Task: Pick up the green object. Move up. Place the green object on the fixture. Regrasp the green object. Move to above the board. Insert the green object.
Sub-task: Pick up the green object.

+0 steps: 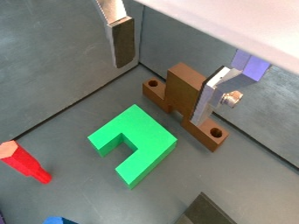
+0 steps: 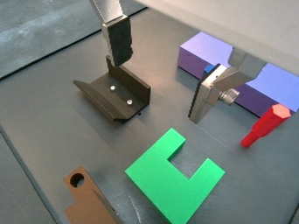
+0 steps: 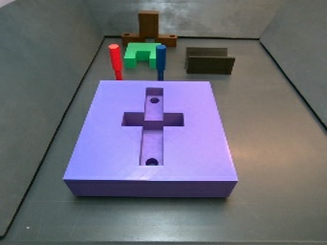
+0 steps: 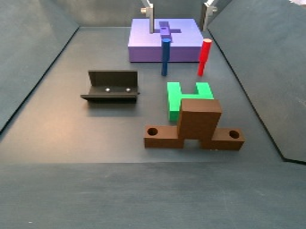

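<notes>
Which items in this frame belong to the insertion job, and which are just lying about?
Job:
- green object, flat on the floor, not held
- fixture
- board with cross slot
- tool, open above the floor, nothing between its fingers

Lying about:
- red peg
- blue peg
- brown stand

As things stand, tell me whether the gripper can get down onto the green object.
Probably yes. The gripper hangs open above the green object, which lies flat on the floor with nothing on top. The brown wooden stand sits close beside it and could crowd one finger.
</notes>
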You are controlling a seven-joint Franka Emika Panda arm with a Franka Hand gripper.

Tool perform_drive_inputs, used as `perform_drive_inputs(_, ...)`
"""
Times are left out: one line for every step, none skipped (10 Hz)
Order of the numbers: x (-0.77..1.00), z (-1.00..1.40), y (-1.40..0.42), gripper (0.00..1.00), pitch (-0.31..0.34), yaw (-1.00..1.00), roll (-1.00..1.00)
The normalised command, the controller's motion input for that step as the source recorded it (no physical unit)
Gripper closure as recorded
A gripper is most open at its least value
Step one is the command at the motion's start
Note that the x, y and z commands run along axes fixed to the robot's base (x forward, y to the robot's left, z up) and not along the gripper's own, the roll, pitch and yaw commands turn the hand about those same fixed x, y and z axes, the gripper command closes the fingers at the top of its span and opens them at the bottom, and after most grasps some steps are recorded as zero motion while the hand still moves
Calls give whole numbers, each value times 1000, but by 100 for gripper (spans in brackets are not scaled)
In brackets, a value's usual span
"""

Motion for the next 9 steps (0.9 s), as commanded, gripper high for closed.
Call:
perform_drive_inputs(0,0,-94,0,-41,0,33)
perform_drive_inputs(0,-154,-9,0,-74,-394,0)
perform_drive_inputs(206,-989,-514,0,-131,-206,-16)
perform_drive_inputs(309,-797,-457,0,-151,-83,-124)
perform_drive_inputs(303,-786,-414,0,-131,0,-139)
perform_drive_inputs(117,-857,-306,0,-84,26,-104)
perform_drive_inputs(0,-957,-60,0,-36,189,-64)
perform_drive_inputs(-169,-1000,0,0,-19,286,0)
perform_drive_inputs(-237,-1000,0,0,-37,357,0)
